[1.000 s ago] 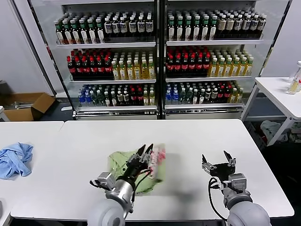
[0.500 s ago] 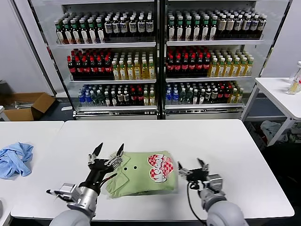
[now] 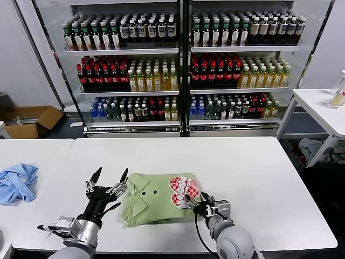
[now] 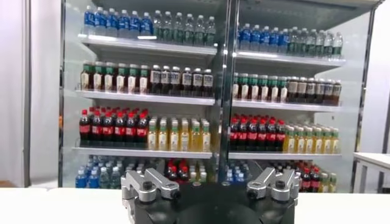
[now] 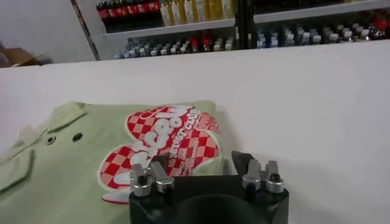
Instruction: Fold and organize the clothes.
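Note:
The clothes, a light green polo shirt [image 3: 156, 200] with a red-and-white checkered print, lie folded flat on the white table [image 3: 253, 162]. In the right wrist view the shirt [image 5: 91, 158] spreads out with its print side up. My left gripper [image 3: 109, 179] hangs open just left of the collar, touching nothing. In its own view the left gripper [image 4: 210, 182] faces the bottle shelves. My right gripper [image 3: 195, 202] is low at the shirt's right edge by the print. The right gripper [image 5: 201, 163] has its fingers apart on either side of that edge.
A crumpled light blue cloth [image 3: 17, 182] lies on the neighbouring table at far left. A glass-door fridge [image 3: 178, 70] full of bottles stands behind the table. A cardboard box [image 3: 29, 120] sits on the floor at left, and another white table [image 3: 323, 108] stands at right.
The left gripper let go of the shirt, opened and drew back to the left. The shirt now lies folded flat. The right gripper moved left to the shirt's right edge and its fingers narrowed.

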Controlling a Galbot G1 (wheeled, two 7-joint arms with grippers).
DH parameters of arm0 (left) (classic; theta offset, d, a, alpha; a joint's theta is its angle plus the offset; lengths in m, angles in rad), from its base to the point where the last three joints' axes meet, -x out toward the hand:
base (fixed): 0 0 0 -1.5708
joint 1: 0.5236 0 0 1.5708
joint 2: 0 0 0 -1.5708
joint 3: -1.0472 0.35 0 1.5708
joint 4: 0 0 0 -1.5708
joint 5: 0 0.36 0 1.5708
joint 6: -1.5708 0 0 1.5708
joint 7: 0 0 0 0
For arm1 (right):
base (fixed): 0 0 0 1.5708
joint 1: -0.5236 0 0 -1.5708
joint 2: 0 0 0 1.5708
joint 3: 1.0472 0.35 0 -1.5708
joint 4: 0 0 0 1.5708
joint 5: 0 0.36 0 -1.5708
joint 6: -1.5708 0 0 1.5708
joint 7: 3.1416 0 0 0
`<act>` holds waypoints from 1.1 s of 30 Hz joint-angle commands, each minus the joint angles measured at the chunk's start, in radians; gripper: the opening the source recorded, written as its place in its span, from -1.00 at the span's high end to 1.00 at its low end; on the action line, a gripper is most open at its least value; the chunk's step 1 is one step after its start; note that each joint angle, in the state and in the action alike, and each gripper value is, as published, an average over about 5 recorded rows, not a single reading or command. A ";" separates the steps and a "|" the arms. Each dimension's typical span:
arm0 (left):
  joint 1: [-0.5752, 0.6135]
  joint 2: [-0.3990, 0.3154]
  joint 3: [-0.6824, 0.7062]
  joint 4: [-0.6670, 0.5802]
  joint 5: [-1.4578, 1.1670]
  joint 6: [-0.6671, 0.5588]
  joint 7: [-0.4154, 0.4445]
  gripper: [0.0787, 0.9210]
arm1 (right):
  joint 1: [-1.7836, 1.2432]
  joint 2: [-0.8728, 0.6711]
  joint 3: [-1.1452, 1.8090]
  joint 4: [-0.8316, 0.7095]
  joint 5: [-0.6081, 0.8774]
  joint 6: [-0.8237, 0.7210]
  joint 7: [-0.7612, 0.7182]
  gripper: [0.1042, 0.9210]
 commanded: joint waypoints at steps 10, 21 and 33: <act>0.011 0.030 -0.020 0.042 0.124 -0.105 0.040 -0.77 | 0.006 -0.007 0.011 0.050 0.002 0.002 -0.024 0.48; 0.006 0.031 0.033 0.083 0.378 -0.213 0.039 -0.77 | -0.145 -0.176 0.295 0.194 -0.098 0.000 -0.126 0.95; -0.024 0.020 0.075 0.149 0.529 -0.299 0.046 -0.77 | -0.140 -0.124 0.310 0.085 -0.222 0.034 -0.183 0.95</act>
